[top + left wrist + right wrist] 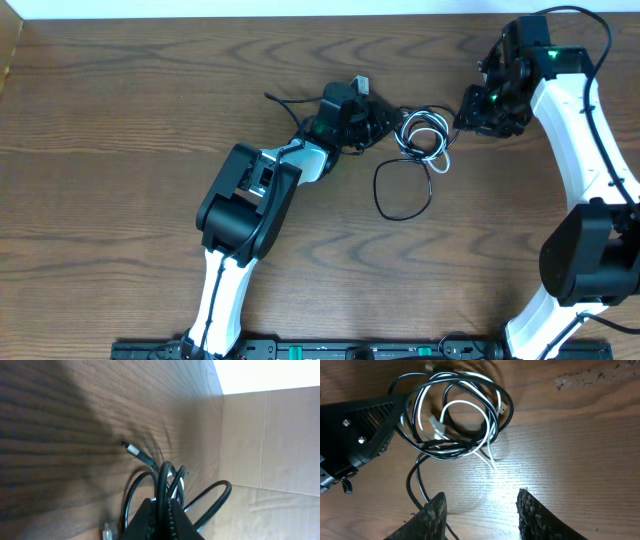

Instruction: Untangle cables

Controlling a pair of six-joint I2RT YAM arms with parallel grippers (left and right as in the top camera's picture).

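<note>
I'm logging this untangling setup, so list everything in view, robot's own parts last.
black cable: one, black, tangled mid-table
white cable: one, white, wound into the black coils
table: one, dark wood, under everything
cardboard wall: one, tan, at the table's edge
left arm: one, white and black, left of the tangle
right arm: one, white and black, right of the tangle
left hand: one, black, shut on the black cable
right hand: one, black, open, beside the tangle

Top-down overhead; close wrist views of cables (451, 449)
</note>
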